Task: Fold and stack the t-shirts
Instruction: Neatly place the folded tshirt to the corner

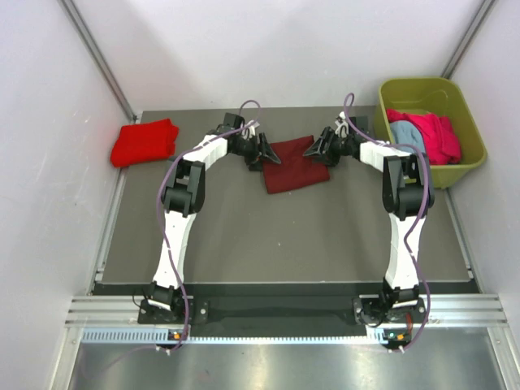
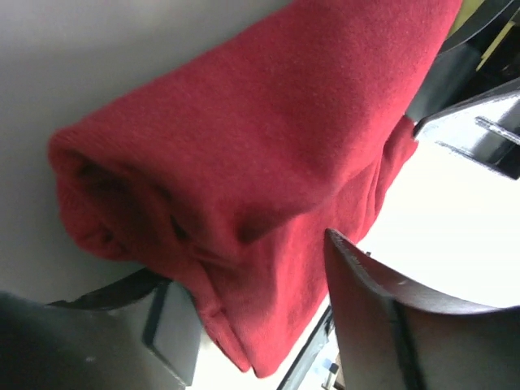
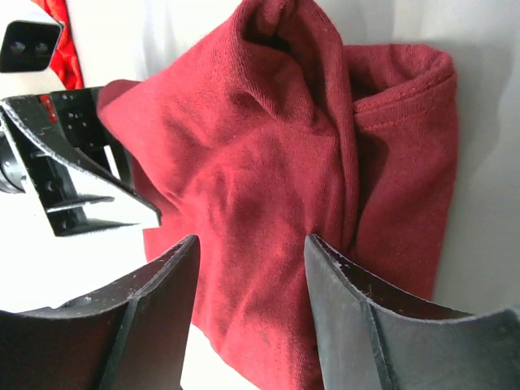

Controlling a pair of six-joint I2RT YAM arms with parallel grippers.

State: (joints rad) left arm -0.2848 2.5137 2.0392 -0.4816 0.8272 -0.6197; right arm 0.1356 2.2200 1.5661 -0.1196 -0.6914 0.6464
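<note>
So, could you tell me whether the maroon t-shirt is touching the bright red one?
Apart: the top view shows bare table between the maroon t-shirt and the red t-shirt.

A dark grey tabletop (image 1: pixel 284 236) carries three things. A maroon t-shirt (image 1: pixel 294 169), folded into a rough rectangle with some bunched creases, lies toward the far side, about midway across. Well to its left, at the far left corner, a folded bright red t-shirt (image 1: pixel 145 142) slightly overhangs the tabletop's left edge. Well to its right, at the far right corner, stands an olive-green tub (image 1: pixel 457 174).
</note>
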